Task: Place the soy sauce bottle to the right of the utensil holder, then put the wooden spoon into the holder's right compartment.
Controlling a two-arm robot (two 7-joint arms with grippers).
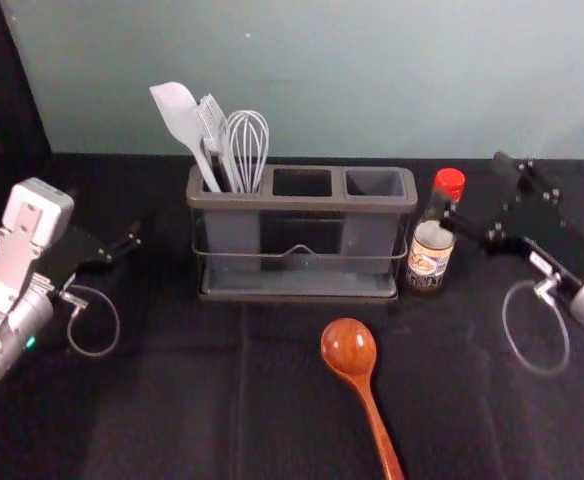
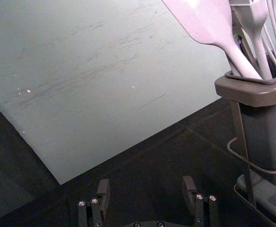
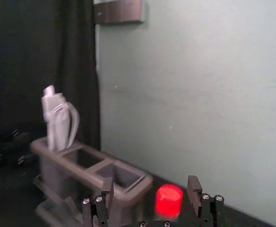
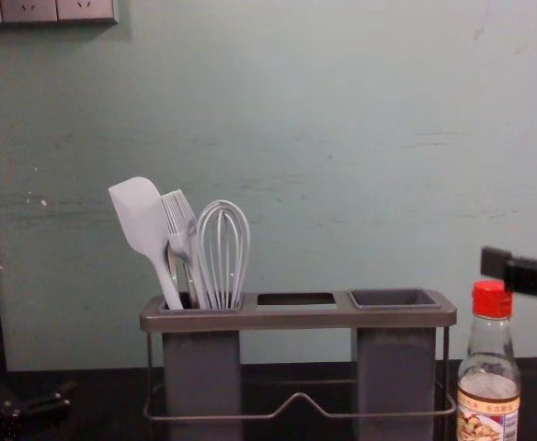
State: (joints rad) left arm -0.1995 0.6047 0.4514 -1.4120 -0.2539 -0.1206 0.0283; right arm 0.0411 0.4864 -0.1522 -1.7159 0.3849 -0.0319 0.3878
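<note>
The soy sauce bottle (image 1: 430, 250) stands upright just right of the utensil holder (image 1: 302, 205); its red cap shows in the chest view (image 4: 492, 299). My right gripper (image 1: 472, 187) is open beside and above the bottle's top. In the right wrist view the red cap (image 3: 168, 201) appears between the open fingers of this gripper (image 3: 150, 185). The wooden spoon (image 1: 350, 348) lies on the table in front of the holder, bowl towards it. My left gripper (image 1: 122, 240) is left of the holder, away from it; its wrist view shows the gripper (image 2: 146, 184) open and holding nothing.
A white spatula (image 4: 138, 216), a brush (image 4: 180, 225) and a whisk (image 4: 223, 248) stand in the holder's left compartment. The middle compartment (image 1: 302, 182) and right compartment (image 1: 374, 183) hold no utensils. A pale wall (image 1: 322, 80) rises behind the black-covered table (image 1: 172, 400).
</note>
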